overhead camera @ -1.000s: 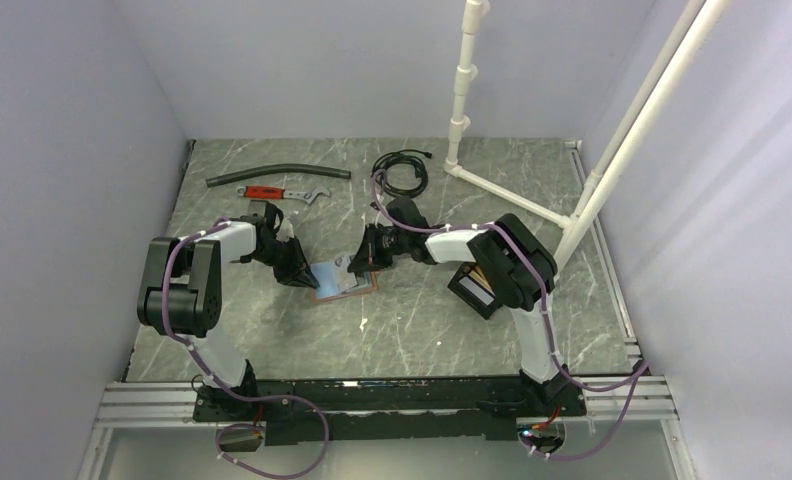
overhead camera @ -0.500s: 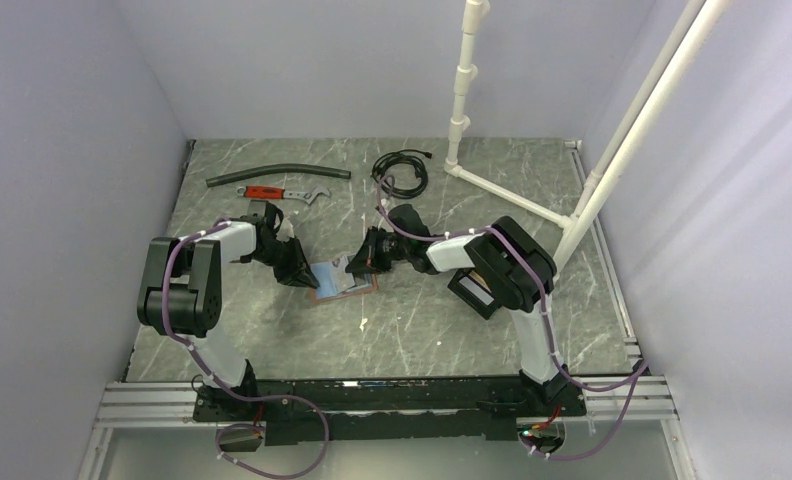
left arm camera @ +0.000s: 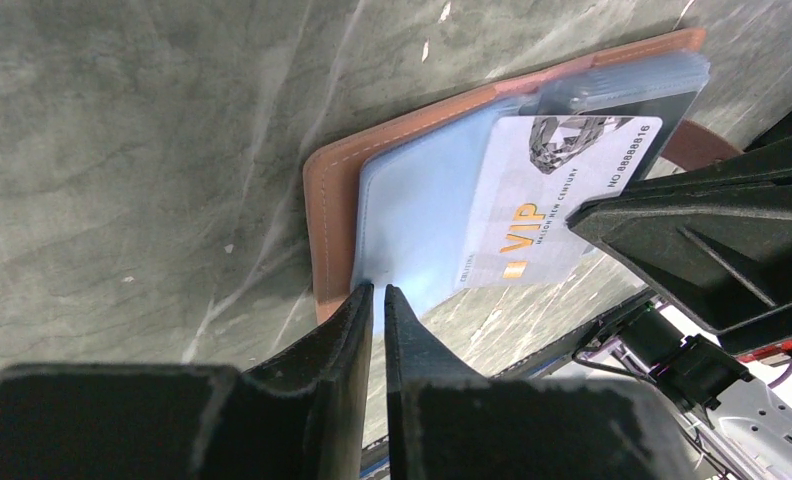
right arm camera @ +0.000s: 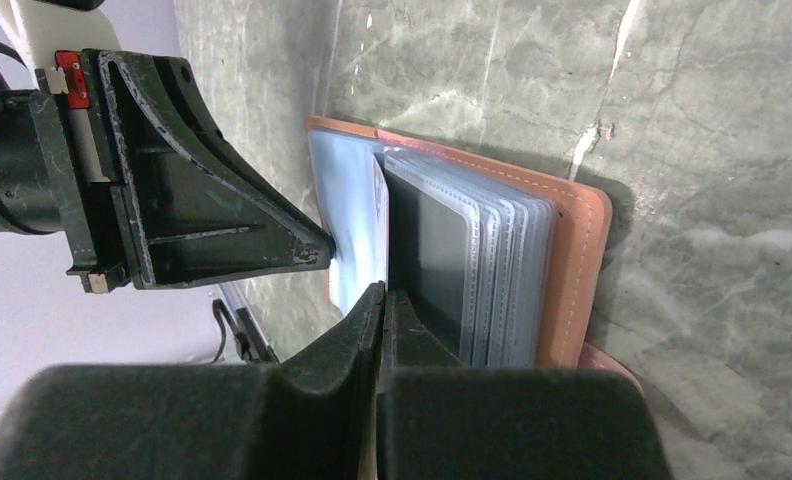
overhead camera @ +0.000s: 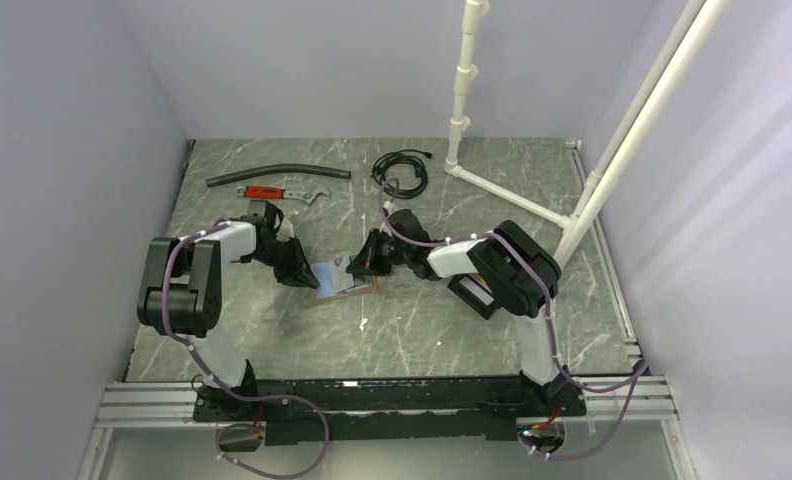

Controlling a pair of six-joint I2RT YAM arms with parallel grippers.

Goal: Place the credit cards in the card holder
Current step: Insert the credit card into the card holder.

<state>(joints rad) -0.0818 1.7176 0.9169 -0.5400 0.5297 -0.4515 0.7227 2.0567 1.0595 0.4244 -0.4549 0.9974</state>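
right fingers pinch card, length toward left fingers

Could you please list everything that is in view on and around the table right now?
leather card holder: one, tan-brown with clear sleeves, open at table centre
VIP card: one, white, partly in a sleeve
black tray: one, gold-brown contents, mostly hidden under the right arm
hose: one, black, far left
adjustable wrench: one, red and silver, beside the hose
cable: one, black, coiled, far centre
pipe frame: one, white, far right
table: one, grey marbled
left end effector: one, black, pinching a sleeve's edge
right end effector: one, black, shut on the VIP card
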